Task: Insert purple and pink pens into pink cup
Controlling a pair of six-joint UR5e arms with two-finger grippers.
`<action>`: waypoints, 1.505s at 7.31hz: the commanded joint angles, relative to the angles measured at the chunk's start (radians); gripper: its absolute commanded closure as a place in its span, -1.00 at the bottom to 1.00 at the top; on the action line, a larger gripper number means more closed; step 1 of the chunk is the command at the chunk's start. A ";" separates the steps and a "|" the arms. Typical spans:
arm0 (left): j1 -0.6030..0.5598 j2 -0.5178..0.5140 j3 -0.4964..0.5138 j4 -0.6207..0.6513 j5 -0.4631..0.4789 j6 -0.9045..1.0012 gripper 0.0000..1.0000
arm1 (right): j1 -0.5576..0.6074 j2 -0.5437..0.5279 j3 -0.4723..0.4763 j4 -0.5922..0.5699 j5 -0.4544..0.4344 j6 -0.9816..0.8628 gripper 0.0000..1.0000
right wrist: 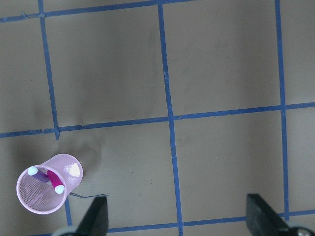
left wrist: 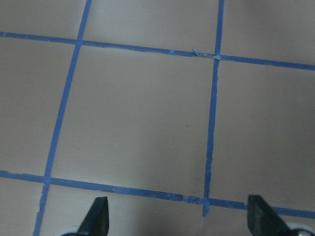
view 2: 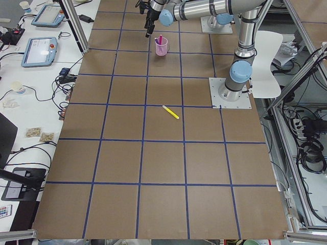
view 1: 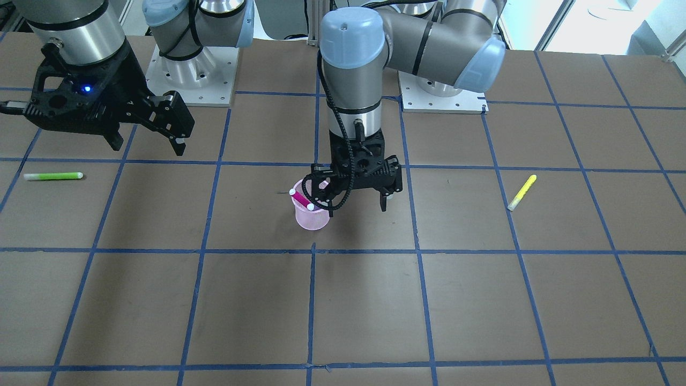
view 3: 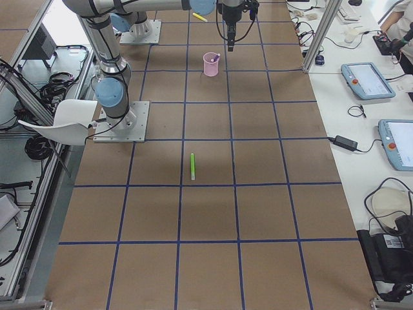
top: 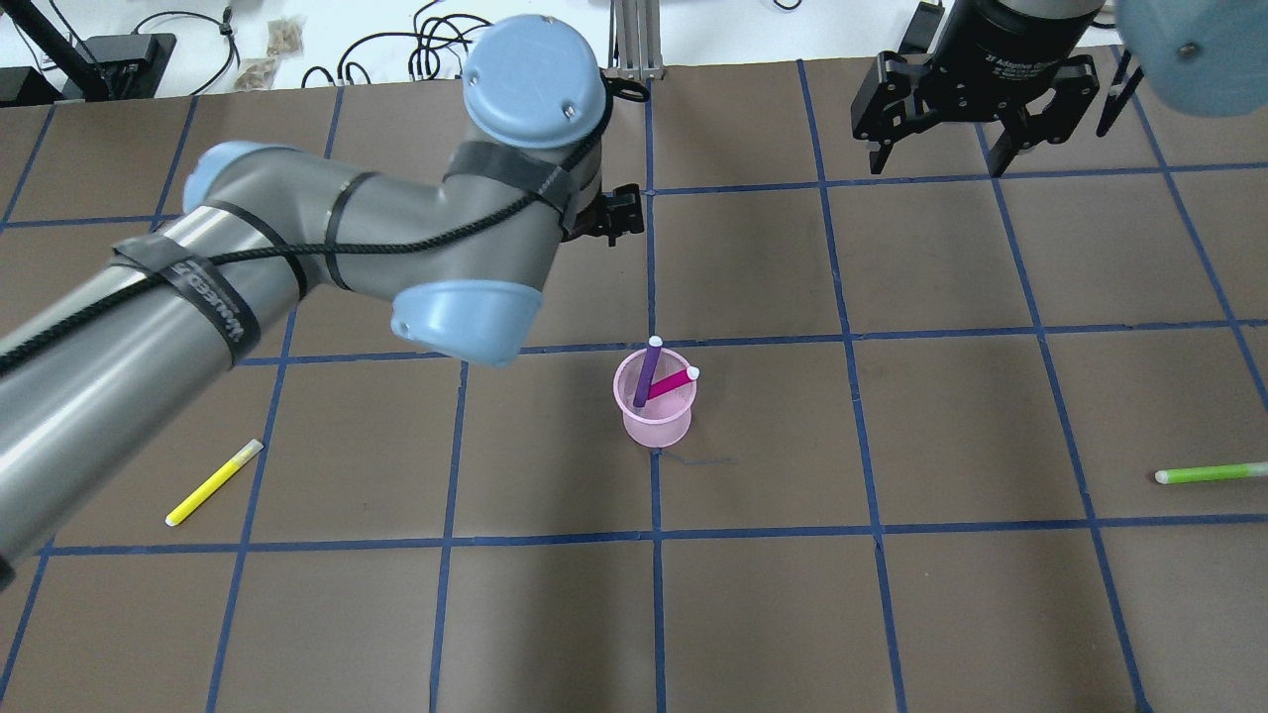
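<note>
The pink mesh cup (top: 656, 421) stands upright near the table's middle; it also shows in the front view (view 1: 312, 219) and the right wrist view (right wrist: 43, 196). The purple pen (top: 648, 372) and the pink pen (top: 672, 382) lean inside it, white caps up. My left gripper (view 1: 357, 209) is open and empty. It is raised over the table on the cup's far side from the robot, and its wrist view (left wrist: 179, 219) shows only bare table. My right gripper (top: 939, 158) is open and empty, high and far to the right of the cup.
A yellow pen (top: 213, 482) lies on the table to the left, under my left arm (top: 297, 248). A green pen (top: 1211, 473) lies near the right edge. Blue tape lines grid the brown table.
</note>
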 commanded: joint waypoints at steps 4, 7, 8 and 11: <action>0.371 0.128 0.047 -0.403 -0.165 0.342 -1.00 | 0.017 0.001 -0.007 0.024 0.004 -0.015 -1.00; 0.396 0.177 0.044 -0.466 -0.168 0.356 -1.00 | 0.032 0.004 -0.007 0.023 -0.007 -0.015 -1.00; 0.398 0.175 0.044 -0.465 -0.170 0.356 -1.00 | 0.032 0.004 -0.007 0.023 -0.007 -0.015 -1.00; 0.397 0.178 0.045 -0.463 -0.159 0.354 -1.00 | 0.032 0.004 -0.007 0.023 -0.007 -0.015 -1.00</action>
